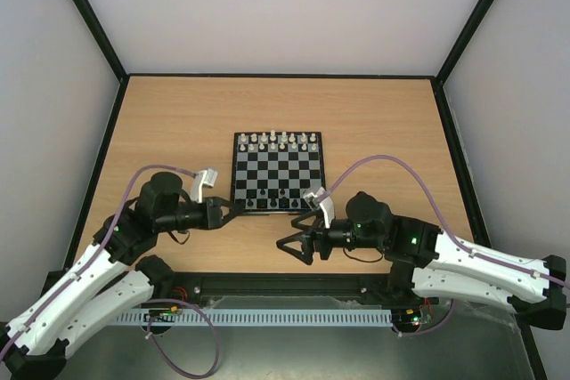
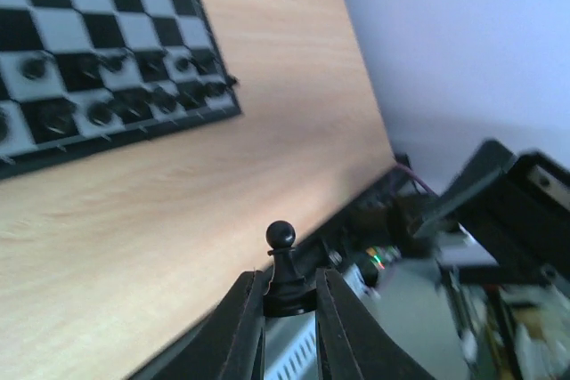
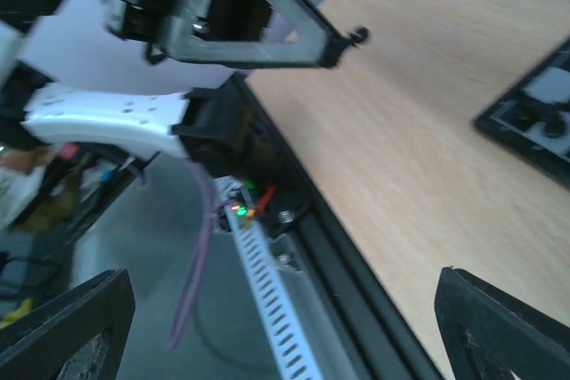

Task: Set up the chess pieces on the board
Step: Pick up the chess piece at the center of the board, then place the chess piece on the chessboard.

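Well, your left gripper (image 2: 287,289) was closed tight on the base of a small black round-headed pawn (image 2: 282,266), which stood upright between its fingers, just off the near left corner of the small black-and-grey checked chessboard with a thin black frame (image 1: 278,175). Your right gripper (image 1: 289,246) hung with its jaws spread wide and nothing in them, on the near side of the board's near edge, about level with the middle of it. Cream pieces (image 1: 279,140) lined the board's far rows; black pieces (image 1: 263,203) crowded its near rows. Bare light wooden tabletop (image 1: 169,122) lay open left, right and beyond the board, out to the table's black rim (image 1: 107,144).
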